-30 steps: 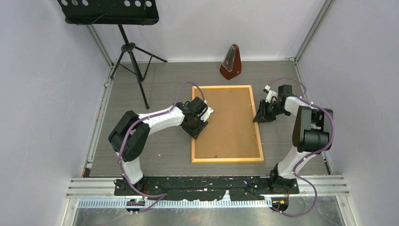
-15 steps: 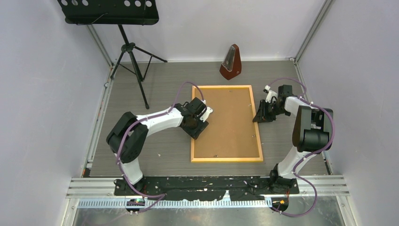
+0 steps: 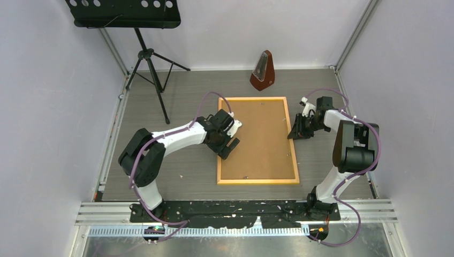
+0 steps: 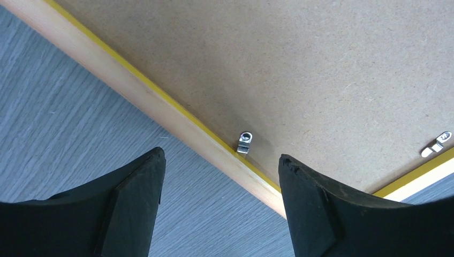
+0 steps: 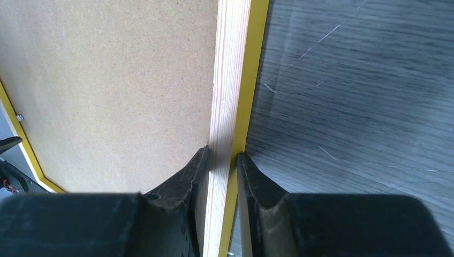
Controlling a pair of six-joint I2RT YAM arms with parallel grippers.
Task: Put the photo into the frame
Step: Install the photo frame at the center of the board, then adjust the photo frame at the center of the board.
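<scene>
The frame of yellow-orange wood lies flat, back up, on the grey table. A plain brown backing sheet fills it. The photo is hidden. My left gripper is open and empty, low over the frame's left strip. One finger is over the table and the other over the backing, near a small metal clip. My right gripper is shut on the frame's right strip, one finger on each side of it.
A brown metronome stands behind the frame's far edge. A black music stand on a tripod stands at the back left. A second metal clip sits near the frame's corner. Walls close in on both sides.
My left gripper has shifted a little toward the frame's left strip and turned slightly. The right gripper and the frame have stayed put.
</scene>
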